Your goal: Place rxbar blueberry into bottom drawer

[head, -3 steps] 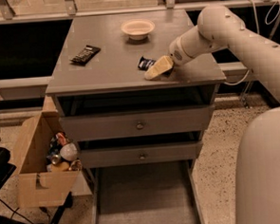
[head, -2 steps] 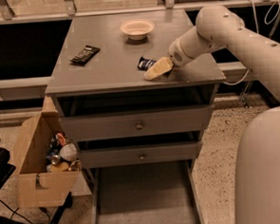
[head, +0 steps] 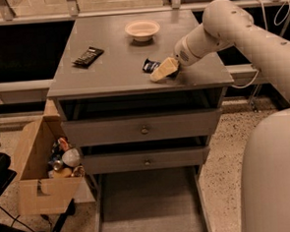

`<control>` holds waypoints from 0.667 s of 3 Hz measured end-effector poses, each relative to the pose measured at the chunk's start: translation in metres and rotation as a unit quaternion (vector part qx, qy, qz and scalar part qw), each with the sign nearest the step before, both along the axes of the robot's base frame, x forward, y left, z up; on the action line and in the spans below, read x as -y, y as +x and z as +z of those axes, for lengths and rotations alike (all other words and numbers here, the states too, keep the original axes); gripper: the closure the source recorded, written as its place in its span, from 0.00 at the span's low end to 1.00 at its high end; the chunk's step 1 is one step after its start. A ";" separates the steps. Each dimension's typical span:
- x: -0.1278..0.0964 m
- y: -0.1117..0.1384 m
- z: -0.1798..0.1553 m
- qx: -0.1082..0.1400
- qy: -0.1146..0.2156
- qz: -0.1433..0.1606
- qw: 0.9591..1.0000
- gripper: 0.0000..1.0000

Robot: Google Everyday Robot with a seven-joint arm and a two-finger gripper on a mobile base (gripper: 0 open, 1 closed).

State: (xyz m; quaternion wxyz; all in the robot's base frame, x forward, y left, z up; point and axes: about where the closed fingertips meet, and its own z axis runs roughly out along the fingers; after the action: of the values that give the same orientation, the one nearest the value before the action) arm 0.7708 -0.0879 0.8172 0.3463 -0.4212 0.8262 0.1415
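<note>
The rxbar blueberry lies on the grey cabinet top, right of centre near the front edge; only its dark left end shows. My gripper is right on it, reaching in from the right and covering the rest of the bar. The bottom drawer is pulled out at floor level below the two upper drawers, and its tray looks empty.
A black-wrapped bar lies on the left of the top. A white bowl stands at the back. A cardboard box with several items stands left of the cabinet. My white body fills the lower right.
The gripper has shifted very slightly over the bar. The bar and everything else stay where they were.
</note>
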 end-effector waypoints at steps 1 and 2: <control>0.000 0.000 0.005 0.000 0.000 0.000 1.000 0.88; 0.000 0.000 0.009 0.000 0.000 0.000 1.000 1.00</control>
State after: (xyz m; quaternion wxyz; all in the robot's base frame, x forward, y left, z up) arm 0.7708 -0.0878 0.8263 0.3463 -0.4213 0.8262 0.1415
